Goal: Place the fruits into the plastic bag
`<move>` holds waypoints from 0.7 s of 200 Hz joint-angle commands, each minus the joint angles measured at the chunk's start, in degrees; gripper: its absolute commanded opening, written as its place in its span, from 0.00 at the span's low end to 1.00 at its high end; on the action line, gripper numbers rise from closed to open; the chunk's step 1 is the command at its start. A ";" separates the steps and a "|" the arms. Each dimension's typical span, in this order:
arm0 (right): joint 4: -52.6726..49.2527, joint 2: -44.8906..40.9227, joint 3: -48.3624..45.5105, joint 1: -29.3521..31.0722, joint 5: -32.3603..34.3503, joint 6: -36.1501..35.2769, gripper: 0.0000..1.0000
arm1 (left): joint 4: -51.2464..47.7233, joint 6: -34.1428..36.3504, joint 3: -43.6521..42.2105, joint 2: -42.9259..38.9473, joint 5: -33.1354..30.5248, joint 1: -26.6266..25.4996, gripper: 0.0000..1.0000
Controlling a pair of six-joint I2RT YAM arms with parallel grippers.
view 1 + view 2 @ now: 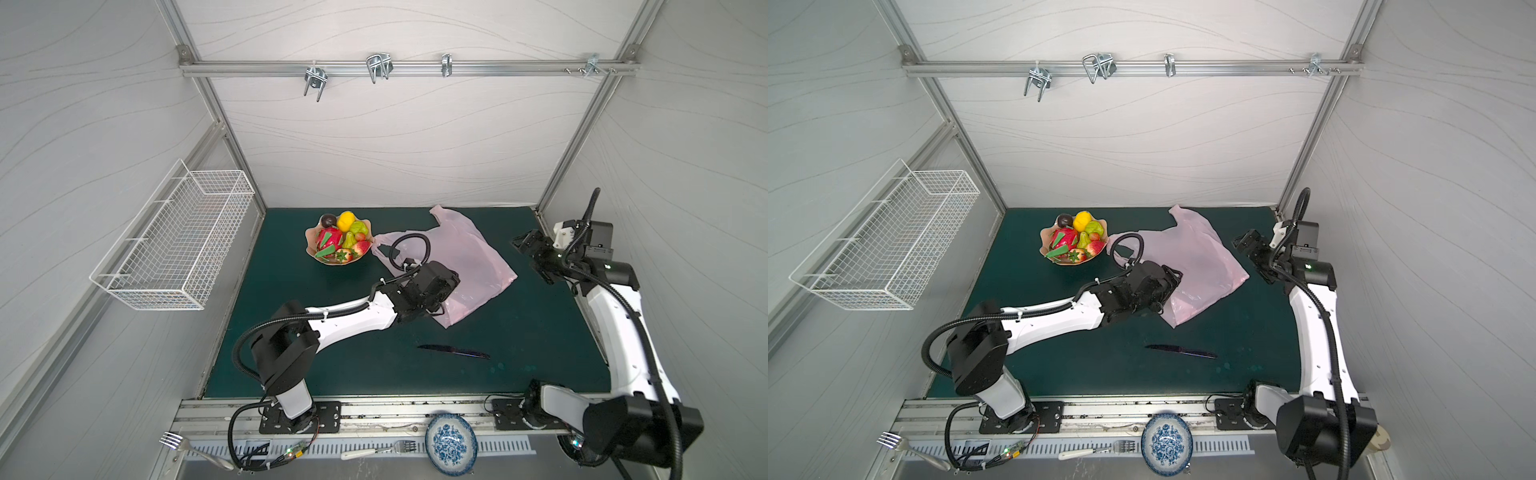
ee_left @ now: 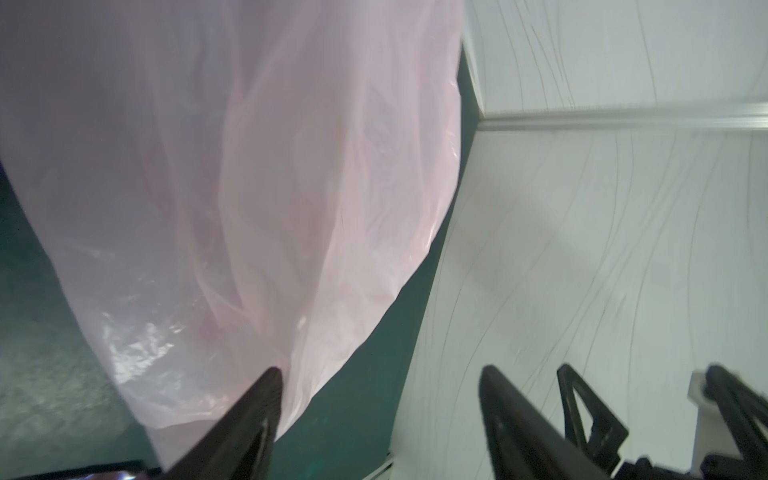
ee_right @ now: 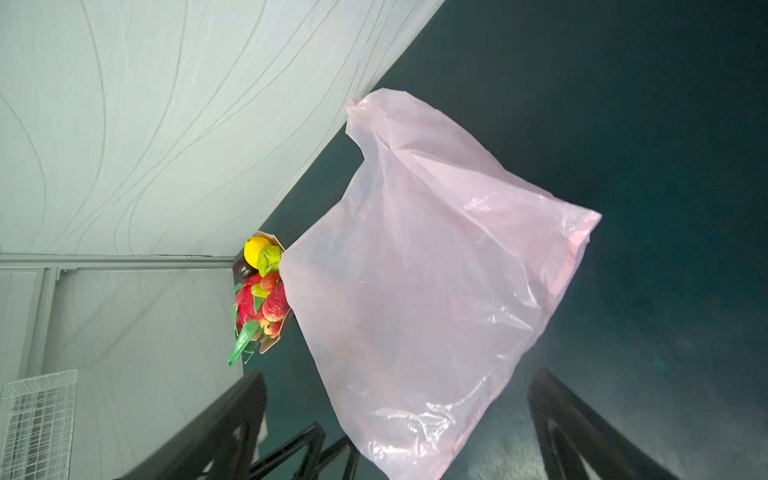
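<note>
The plastic bag looks thin, limp and slippery, best pinched at a handle; left gripper and right gripper stand wide, empty.

Fruits are piled in a scalloped bowl: dragon fruit in front, lemon behind it, with green and red pieces packed around them. Plastic bag is pale pink and translucent. It is laid flat and wrinkled just right of the bowl, one handle beside the rim.

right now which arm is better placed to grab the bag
Left. The left gripper hangs open over the near corner of the plastic bag; the right gripper, also open, sits clear of it.
</note>
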 commanded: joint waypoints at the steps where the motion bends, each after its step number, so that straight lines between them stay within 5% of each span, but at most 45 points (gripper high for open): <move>1: -7.97 -3.72 -0.42 -0.29 -1.35 -1.68 0.99 | -8.75 7.66 -1.44 -8.96 -0.84 0.14 0.98; 23: -6.69 -6.35 -3.09 1.54 -4.58 1.14 0.99 | -17.81 16.52 -0.55 -15.99 -0.78 3.88 0.99; 58: -6.14 -9.56 -6.58 7.69 -4.52 5.59 0.99 | -24.73 34.39 4.65 -19.09 10.93 17.43 0.99; 79: -6.21 -11.69 -8.59 15.82 -0.97 8.68 0.99 | -33.04 45.54 12.05 -13.66 19.19 25.12 0.99; 140: -2.80 -13.30 -17.63 37.27 8.06 19.95 0.99 | -47.16 72.05 33.06 7.17 16.65 29.79 0.98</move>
